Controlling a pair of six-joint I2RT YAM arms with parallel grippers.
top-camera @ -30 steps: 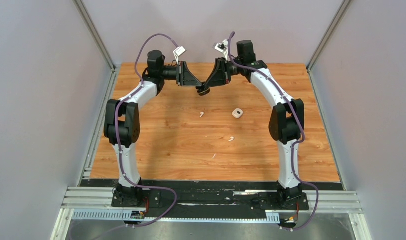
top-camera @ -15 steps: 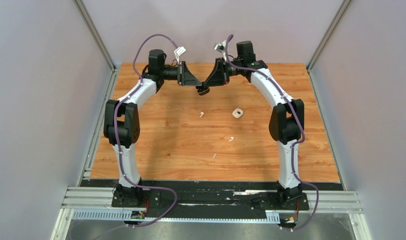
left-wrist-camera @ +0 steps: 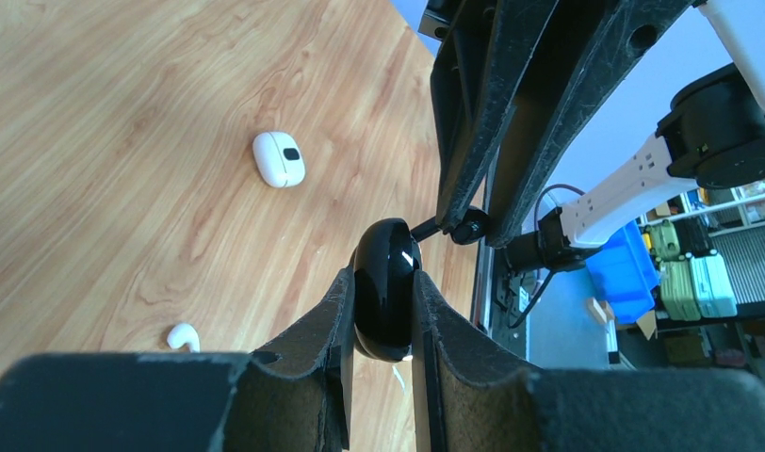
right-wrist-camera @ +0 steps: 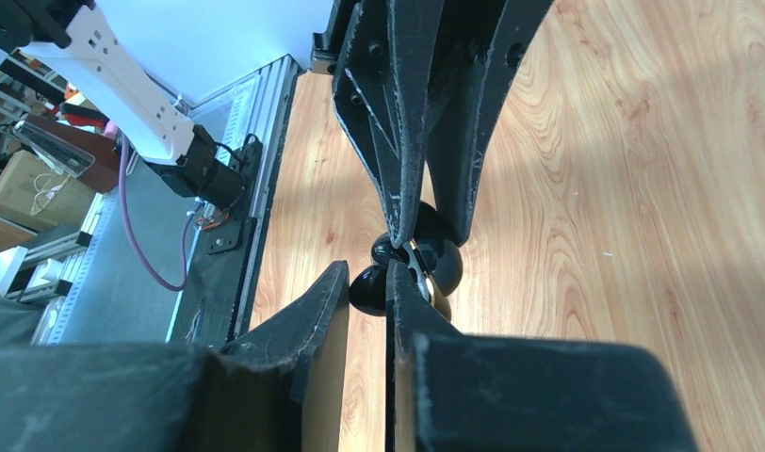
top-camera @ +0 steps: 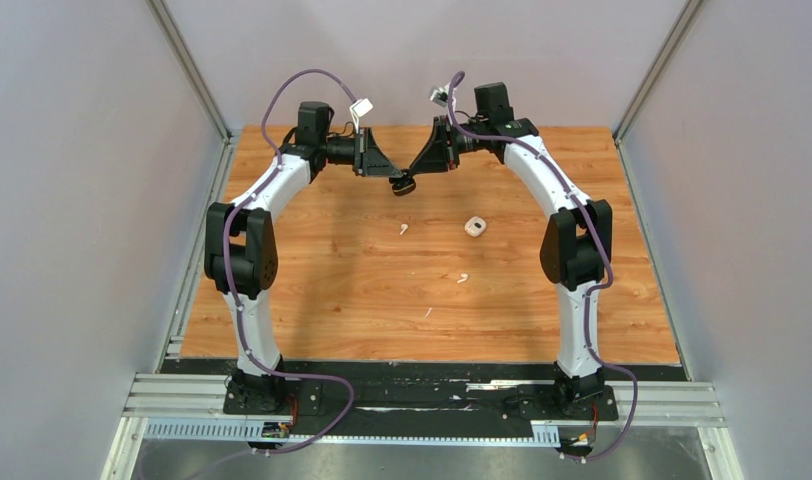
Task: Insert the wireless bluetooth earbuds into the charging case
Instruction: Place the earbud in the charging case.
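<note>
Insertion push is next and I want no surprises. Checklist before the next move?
1. Left gripper clamped on black case: ok.
2. Right gripper pinching black earbud: ok.
3. Earbud lined up with its socket: cannot tell, contact spot hidden.
4. Earbud seated in case: not ok, it is outside.
5. Two white earbuds loose on the table near white case: not ok, not yet loaded.

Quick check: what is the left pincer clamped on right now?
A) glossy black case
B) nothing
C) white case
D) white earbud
A: in the left wrist view the left pincer is closed around the glossy black case, while the white case lies apart on the table.
</note>
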